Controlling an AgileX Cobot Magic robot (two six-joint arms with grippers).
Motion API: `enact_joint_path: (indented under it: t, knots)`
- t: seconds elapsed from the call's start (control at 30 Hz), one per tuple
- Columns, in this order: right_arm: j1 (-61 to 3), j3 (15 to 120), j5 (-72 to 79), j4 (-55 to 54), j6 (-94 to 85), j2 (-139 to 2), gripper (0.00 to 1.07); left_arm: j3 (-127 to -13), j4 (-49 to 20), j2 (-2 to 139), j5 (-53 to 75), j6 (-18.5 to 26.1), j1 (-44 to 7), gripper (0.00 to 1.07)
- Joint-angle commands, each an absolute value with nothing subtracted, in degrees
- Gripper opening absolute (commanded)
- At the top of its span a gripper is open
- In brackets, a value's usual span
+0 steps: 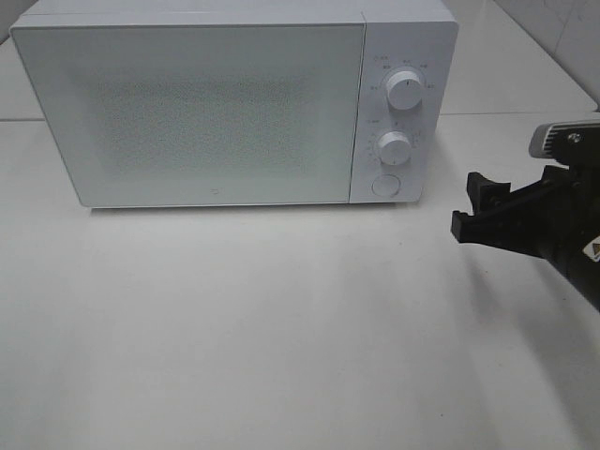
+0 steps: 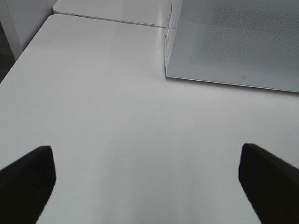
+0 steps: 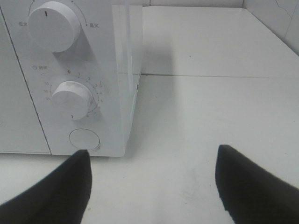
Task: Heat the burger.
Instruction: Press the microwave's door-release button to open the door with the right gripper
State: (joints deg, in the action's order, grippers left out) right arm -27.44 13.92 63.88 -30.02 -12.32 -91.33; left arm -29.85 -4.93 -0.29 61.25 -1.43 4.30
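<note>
The right gripper point(image 1: 469, 204) hangs over the table point(image 1: 281, 328), jaws apart with nothing between them. The microwave point(image 1: 187, 103) stands just ahead of it, its round button point(image 3: 84, 138) nearest one finger. The left gripper point(image 2: 145, 154), jaws wide and empty, faces the microwave's shut door point(image 2: 233, 42). The burger shows in no view; where it lies I cannot tell

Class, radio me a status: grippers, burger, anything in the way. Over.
Left gripper open, empty. Right gripper open, empty, by the dials. Burger not in view. Microwave door shut; nothing else in the way.
</note>
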Motion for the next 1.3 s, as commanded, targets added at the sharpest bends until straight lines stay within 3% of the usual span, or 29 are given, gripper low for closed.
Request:
enact_joint_path:
  t: [0.03, 0.5, 0.97, 1.17, 1.3]
  knots:
    - [-33.5, 15.5, 67.8, -38.3, -14.8, -94.1, 0.74, -29.7, -5.4, -1.1, 61.2, -1.7, 4.5, 1.00]
    - [-46.2, 24.5, 67.7, -47.0, -20.3, -99.4, 0.74, -29.7, -5.4, -1.1, 61.2, -1.7, 4.5, 1.00]
    - [-48.2, 27.3, 67.2, -48.1, -15.8, -99.5, 0.73, -29.7, -5.4, -1.1, 61.2, -1.7, 4.5, 1.00]
    - [-48.2, 27.3, 65.8, -47.8, 1.3, -99.5, 0.63, -29.7, -5.4, -1.1, 61.2, -1.7, 4.5, 1.00]
    - [-48.2, 27.3, 65.0, -47.7, 19.5, -99.5, 0.49, -29.7, -5.4, -1.1, 61.2, -1.7, 4.5, 1.00]
